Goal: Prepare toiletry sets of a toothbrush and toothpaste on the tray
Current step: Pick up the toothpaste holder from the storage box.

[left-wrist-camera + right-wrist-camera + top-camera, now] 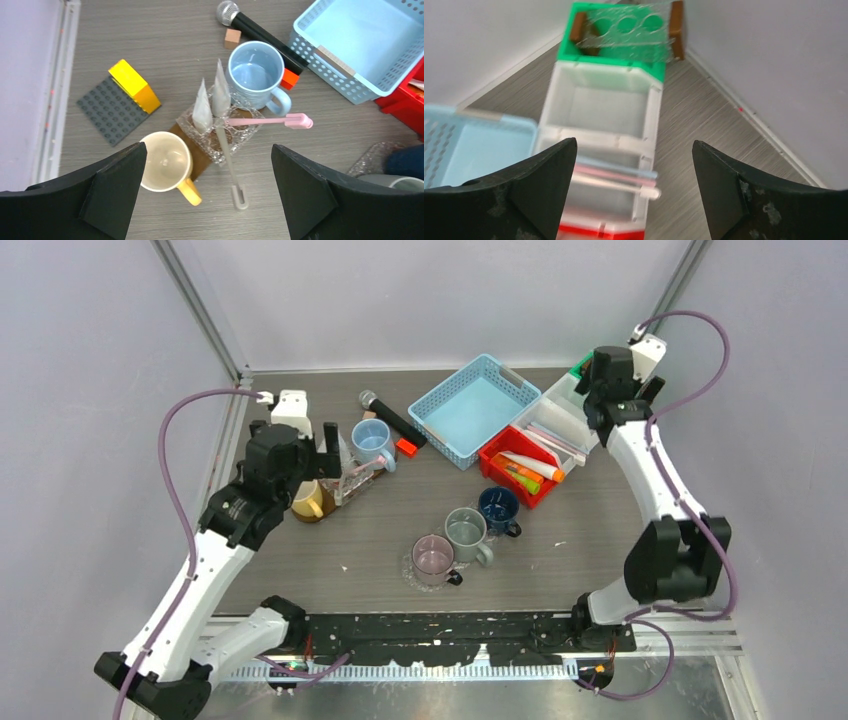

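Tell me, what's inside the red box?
The red box holds toothpaste: a white tube and an orange tube with a green bit beside it. Anything under them is hidden.

A black microphone (pixel 260 31) lies between a light blue mug (pixel 255 75) and a blue basket (pixel 320 55), with a small tan cube (pixel 232 38) by its head. A yellow block (pixel 134 85) sits at a grey studded plate's (pixel 111 110) corner, near a cream mug (pixel 165 161). A pink mug (pixel 433 558), a grey mug (pixel 466 530) and a dark blue mug (pixel 497 508) cluster mid-table.

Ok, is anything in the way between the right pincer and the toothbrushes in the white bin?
Nothing visible. The right pincer hangs open over the white bin. The toothbrushes lie uncovered in one of its compartments, in line with the open jaws. Only the bin's own walls flank them.
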